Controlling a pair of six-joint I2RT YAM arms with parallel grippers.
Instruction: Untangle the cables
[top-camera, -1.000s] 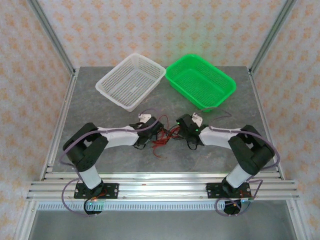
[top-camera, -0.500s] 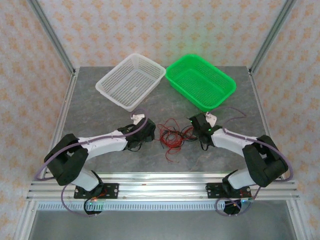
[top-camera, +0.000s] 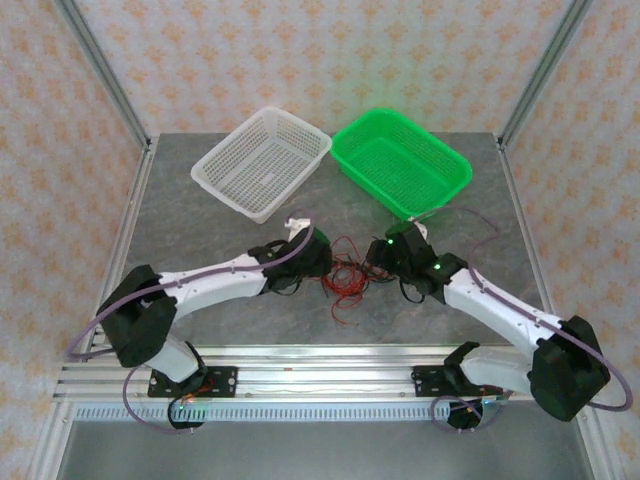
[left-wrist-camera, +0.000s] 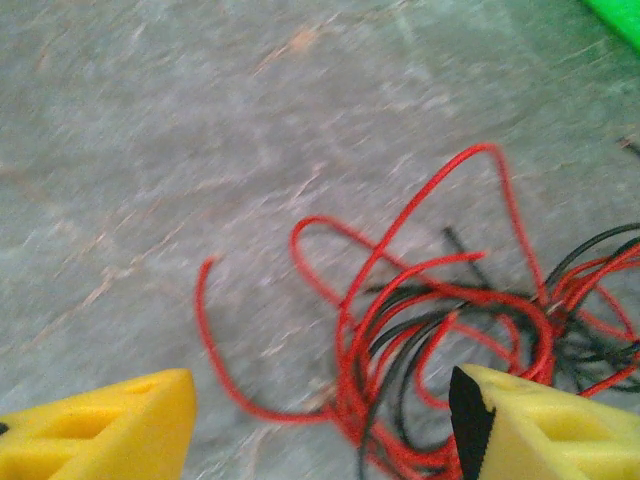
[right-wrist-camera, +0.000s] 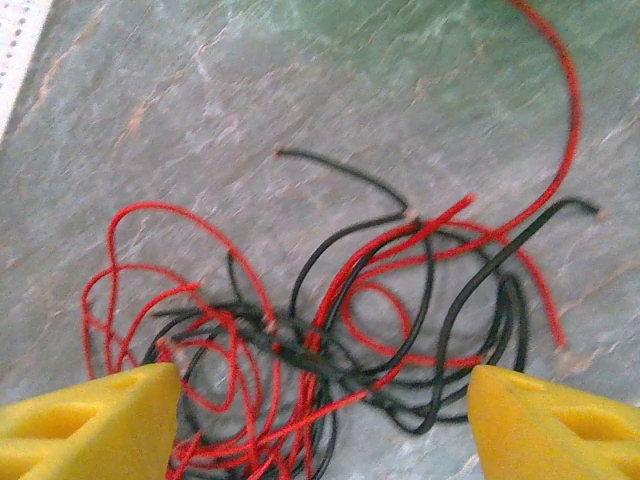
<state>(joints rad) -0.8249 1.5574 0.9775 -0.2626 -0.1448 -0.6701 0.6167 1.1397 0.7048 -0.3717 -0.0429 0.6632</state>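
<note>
Cables (top-camera: 346, 274) tangled on table (top-camera: 200, 225); L jaws apart, R jaws apart too.

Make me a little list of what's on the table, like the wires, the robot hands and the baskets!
cables: thin red and black wires, tangled in one heap
where: on the grey table, between the two arms' tips
left gripper: open, over the heap, holding nothing
right gripper: open, over the heap, holding nothing
white basket: far side of the table, left
green basket: far side, right, beside the white one
untangling: not done, wires cross and loop over each other
</note>
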